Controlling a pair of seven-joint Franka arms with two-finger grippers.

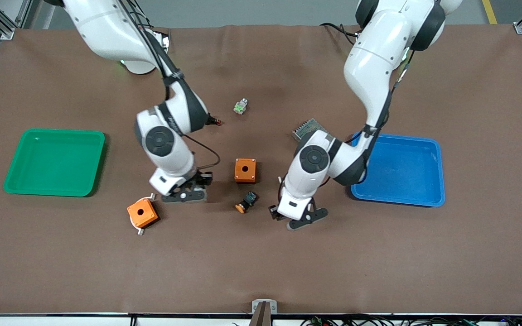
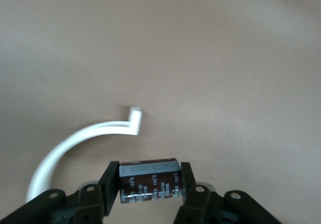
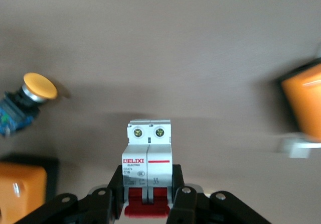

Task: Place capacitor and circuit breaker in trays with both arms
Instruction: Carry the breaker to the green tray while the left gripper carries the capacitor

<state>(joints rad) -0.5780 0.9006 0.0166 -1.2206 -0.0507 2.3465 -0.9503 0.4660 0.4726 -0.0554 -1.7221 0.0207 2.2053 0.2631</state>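
Left gripper (image 2: 149, 184) pinching the capacitor (image 2: 150, 180), up over bare mat near the blue tray (image 1: 433, 149). Right gripper (image 3: 146, 196) pinching the circuit breaker (image 3: 148, 156), up over the mat beside the orange-capped push button (image 3: 22, 101).
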